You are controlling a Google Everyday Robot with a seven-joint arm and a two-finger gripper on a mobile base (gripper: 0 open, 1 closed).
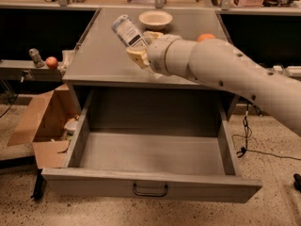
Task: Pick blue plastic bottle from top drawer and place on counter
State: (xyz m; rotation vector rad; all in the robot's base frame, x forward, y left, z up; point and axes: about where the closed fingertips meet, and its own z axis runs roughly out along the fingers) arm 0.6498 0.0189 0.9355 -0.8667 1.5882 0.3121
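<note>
The blue plastic bottle [127,31] is a small clear bottle with a pale label, tilted with its base toward the upper left. My gripper [143,46] is shut on its top end and holds it above the grey counter [101,55]. The pale fingers [137,57] show on either side of the bottle. The white arm reaches in from the right. The top drawer [150,185] stands pulled out below, its inside bare, with a dark bar handle [150,190] on its front panel.
A white bowl [155,19] sits at the back of the counter and an orange [205,37] shows partly behind my arm. An open cardboard box [44,126] stands on the floor at the left. A shelf with a small red ball [51,62] lies to the left.
</note>
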